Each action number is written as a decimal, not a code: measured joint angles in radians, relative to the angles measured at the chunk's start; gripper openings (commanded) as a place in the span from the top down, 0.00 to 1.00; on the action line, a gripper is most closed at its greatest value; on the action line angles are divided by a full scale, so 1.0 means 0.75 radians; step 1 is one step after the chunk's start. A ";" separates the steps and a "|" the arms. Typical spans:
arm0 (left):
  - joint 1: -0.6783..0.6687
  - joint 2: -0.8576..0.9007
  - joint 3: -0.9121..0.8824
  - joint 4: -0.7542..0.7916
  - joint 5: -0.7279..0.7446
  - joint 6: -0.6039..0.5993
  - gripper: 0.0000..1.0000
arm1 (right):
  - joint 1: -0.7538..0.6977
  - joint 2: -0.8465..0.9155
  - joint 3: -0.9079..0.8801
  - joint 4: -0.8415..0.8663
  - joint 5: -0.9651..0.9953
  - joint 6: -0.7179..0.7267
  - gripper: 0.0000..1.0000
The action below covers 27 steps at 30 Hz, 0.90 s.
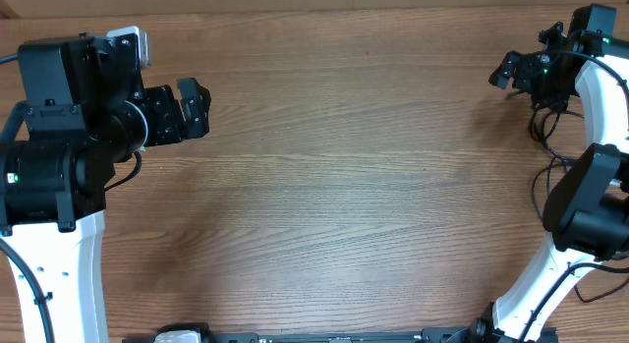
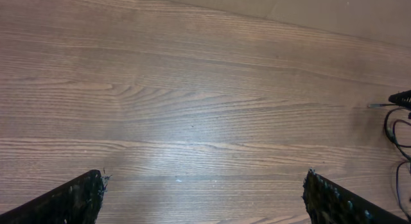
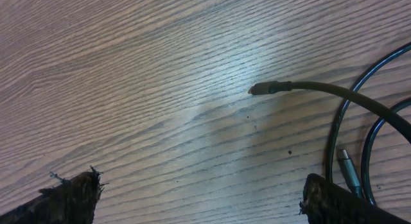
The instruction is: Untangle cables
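Left gripper, right gripper: both spread wide, empty. Cables near table right edge: two plugs seen, cable count unclear.

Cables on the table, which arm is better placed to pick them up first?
Right. The cables lie just beside the open right pincer, with one plug ahead of it in its wrist view. The open left pincer sits across the table, far from them.

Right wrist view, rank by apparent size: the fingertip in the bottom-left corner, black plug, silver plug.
Largest: fingertip, though it is nearest the camera and cropped.
Then black plug and silver plug: they look alike, so left unranked.
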 measured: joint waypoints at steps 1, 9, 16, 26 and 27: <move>0.000 0.000 0.000 0.000 -0.001 0.000 0.00 | -0.001 0.000 0.000 -0.001 -0.001 0.001 0.00; 0.000 -0.021 -0.152 0.015 -0.032 0.004 0.00 | 0.000 0.000 0.000 -0.002 0.001 0.001 0.00; 0.000 -0.104 -0.614 0.276 -0.063 0.003 0.00 | 0.000 0.000 0.000 -0.002 0.007 0.000 0.00; 0.000 -0.434 -1.605 1.533 0.091 -0.002 0.00 | 0.000 0.000 0.000 -0.001 0.009 0.001 0.00; 0.000 -0.475 -1.698 1.647 0.107 -0.003 0.00 | 0.000 0.000 0.000 -0.001 0.010 0.001 0.00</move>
